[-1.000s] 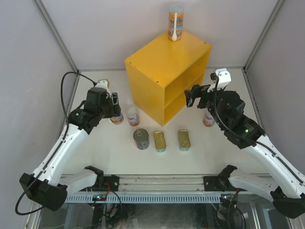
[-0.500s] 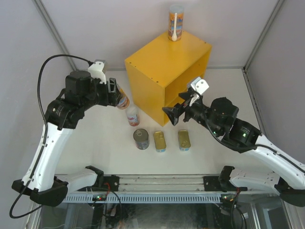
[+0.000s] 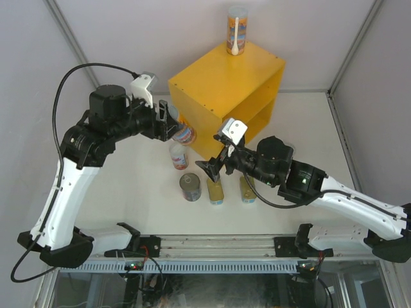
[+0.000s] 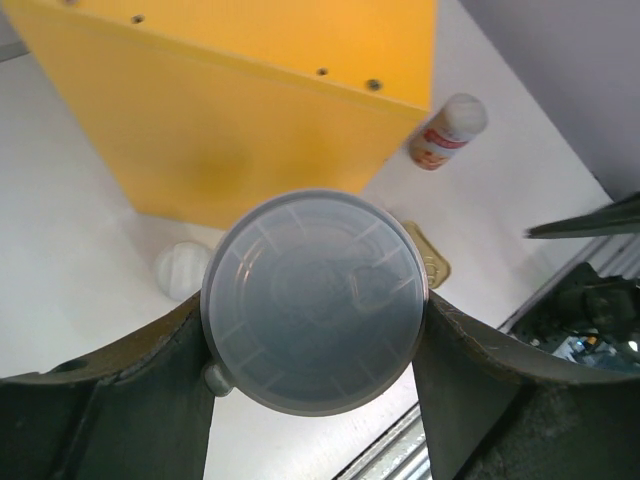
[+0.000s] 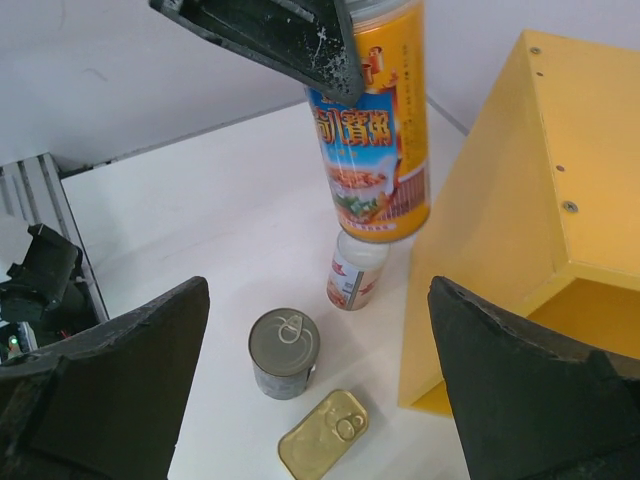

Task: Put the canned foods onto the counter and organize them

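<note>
Left hand (image 3: 166,122) pinches a tall can (image 5: 375,140) near its lid. The can looks rigid, slick and probably weighty, so mid-body is safer. Right hand (image 3: 212,172) is spread and empty.

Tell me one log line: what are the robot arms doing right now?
left gripper: shut on can, in air beside counter | right gripper: open, empty, over flat tin
</note>
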You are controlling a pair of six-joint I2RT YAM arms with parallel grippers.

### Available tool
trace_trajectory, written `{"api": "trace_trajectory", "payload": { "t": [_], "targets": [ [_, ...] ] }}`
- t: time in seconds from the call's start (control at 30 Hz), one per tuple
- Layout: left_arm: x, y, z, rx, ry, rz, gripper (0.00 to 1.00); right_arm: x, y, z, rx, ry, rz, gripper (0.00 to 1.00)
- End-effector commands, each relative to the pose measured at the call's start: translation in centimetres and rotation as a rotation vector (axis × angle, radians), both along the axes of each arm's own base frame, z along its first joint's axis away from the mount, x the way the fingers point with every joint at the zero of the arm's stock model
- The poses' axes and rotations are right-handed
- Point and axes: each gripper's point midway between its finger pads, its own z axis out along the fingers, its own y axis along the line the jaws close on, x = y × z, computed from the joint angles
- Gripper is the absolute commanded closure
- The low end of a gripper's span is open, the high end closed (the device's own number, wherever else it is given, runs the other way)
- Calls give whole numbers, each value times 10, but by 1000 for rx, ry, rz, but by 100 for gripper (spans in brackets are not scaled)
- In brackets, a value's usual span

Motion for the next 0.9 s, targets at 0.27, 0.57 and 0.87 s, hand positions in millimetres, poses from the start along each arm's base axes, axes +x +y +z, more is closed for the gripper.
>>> {"api": "trace_trajectory", "payload": {
  "t": [0.27,0.57,0.87],
  "targets": [
    [-53,-48,87,-169,-199,-292,100,14,9,34,46,-164,-45,10],
    [-73,-61,95,-191,-190,-377,100,15,12,39,29,-202,-36,9],
    [-87,-69,106,-213,-203,-442,100,12,18,40,37,-203,-13,9]
  ]
}}
